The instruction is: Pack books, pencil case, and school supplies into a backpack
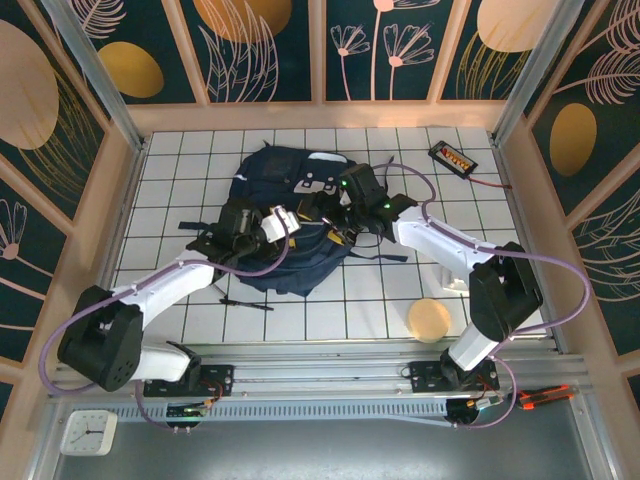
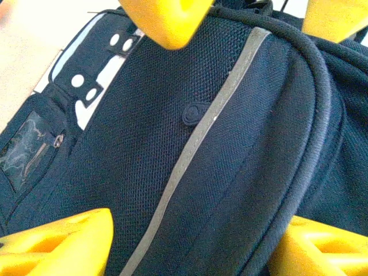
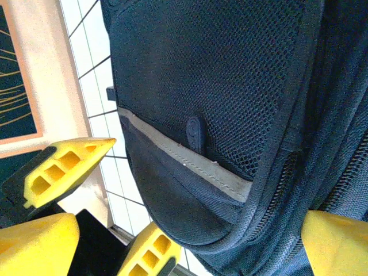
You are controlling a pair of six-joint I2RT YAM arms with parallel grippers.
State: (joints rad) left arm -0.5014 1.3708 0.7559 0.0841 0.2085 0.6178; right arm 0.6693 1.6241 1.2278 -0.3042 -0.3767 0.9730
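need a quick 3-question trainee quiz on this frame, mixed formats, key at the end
1. True or false: the tan disc rests on top of the backpack.
2. What lies on the table just off the backpack's near edge? A) black pen B) yellow book C) pink pouch
3. In which corner of the table does the black device with orange buttons sit?

Key:
1. False. It lies on the table, apart from the backpack.
2. A.
3. Far right.
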